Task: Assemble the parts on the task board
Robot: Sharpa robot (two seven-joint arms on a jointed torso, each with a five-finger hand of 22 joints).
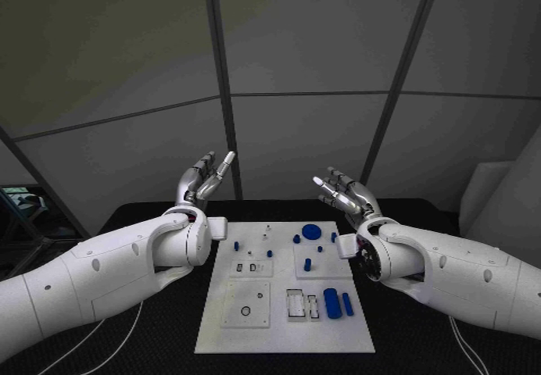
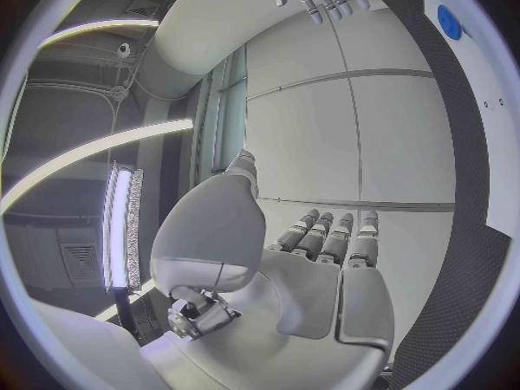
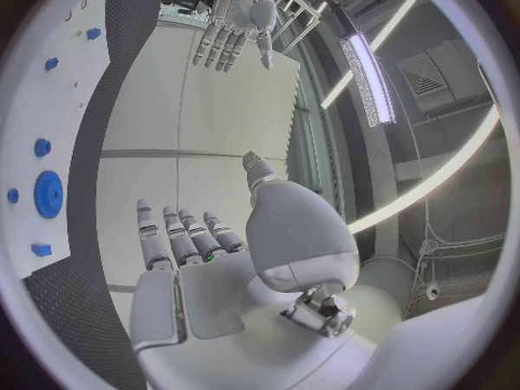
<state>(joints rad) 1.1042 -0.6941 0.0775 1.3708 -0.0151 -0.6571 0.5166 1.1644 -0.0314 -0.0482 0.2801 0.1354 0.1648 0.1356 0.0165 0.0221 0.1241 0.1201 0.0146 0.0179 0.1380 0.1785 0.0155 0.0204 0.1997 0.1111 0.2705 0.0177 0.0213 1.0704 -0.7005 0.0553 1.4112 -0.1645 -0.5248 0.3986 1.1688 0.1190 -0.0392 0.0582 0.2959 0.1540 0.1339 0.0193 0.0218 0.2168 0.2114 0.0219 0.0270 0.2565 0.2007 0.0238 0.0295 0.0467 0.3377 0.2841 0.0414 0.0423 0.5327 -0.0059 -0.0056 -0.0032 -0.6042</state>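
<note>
Parts (image 1: 331, 301) lie on the task board (image 1: 282, 332) below both raised, spread, empty hands: left hand (image 1: 206, 181), right hand (image 1: 345, 193).

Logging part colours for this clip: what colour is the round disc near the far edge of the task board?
Blue. The round disc on the white task board shows best in the right wrist view.

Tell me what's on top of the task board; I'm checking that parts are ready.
On the task board lie small blue parts, including a round disc and a long block. The arms cover its upper side edges.
</note>
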